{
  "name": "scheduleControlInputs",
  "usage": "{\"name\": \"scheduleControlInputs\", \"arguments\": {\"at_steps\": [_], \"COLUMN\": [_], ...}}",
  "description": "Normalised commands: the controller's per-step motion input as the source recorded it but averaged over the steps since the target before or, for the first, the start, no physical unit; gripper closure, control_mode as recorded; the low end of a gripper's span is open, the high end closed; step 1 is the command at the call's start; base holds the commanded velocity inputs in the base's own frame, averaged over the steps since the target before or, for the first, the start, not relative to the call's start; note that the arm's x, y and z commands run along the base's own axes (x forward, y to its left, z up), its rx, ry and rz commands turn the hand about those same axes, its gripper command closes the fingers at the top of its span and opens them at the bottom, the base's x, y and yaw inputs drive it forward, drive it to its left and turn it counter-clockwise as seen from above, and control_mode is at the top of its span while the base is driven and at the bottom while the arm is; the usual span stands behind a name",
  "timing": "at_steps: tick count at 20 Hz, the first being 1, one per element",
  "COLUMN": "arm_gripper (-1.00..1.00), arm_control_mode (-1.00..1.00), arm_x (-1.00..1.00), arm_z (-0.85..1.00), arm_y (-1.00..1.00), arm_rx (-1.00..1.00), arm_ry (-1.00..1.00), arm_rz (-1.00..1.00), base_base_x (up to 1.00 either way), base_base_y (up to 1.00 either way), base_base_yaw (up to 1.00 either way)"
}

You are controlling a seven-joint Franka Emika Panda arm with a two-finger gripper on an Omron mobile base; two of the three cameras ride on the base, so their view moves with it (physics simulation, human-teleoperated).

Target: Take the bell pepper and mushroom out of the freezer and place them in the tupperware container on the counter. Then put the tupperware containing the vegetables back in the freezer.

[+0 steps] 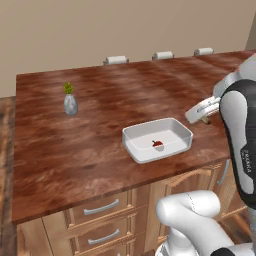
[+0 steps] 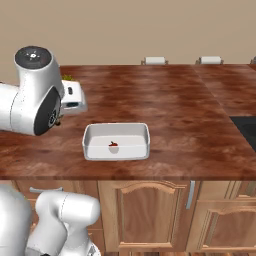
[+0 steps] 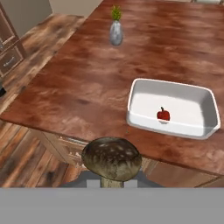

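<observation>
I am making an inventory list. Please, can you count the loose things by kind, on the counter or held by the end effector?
Vegetables: 2, the pepper in the container and the mushroom in the end effector
Containers: 1, the white container
Vases: 1, the vase
Total: 4

Evenly and softly lit, rendered, without glare. Only faint shadows: a small one under the glossy red bell pepper (image 3: 163,114) inside the shallow white plastic tupperware container (image 3: 205,127). Slightly soft everywhere, coarse wood-grain texture on the reddish-brown counter (image 1: 90,145).
</observation>
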Motion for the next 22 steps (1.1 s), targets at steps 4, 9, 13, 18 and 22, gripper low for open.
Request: {"name": "scheduleControlInputs", "arguments": {"at_steps": [4, 9, 13, 18, 22], "arm_gripper": [1.00, 1.00, 1.00, 1.00, 1.00], "arm_control_mode": [-1.00, -1.00, -1.00, -1.00, -1.00], "arm_x": [1.00, 1.00, 1.00, 0.97, 0.88], "arm_z": [-1.00, -0.97, -0.67, -0.42, -0.72], "arm_y": [0.00, -0.01, -0.04, 0.00, 0.00], "arm_rx": [-0.24, -0.13, -0.05, -0.03, -0.03], "arm_ry": [0.29, 0.42, 0.42, 0.22, 0.01], "arm_rz": [0.03, 0.06, 0.09, 0.09, 0.06], "base_base_x": [0.00, 0.00, 0.00, 0.00, 0.00], "base_base_y": [0.00, 0.00, 0.00, 0.00, 0.00], "base_base_yaw": [0.00, 0.00, 0.00, 0.00, 0.00]}}
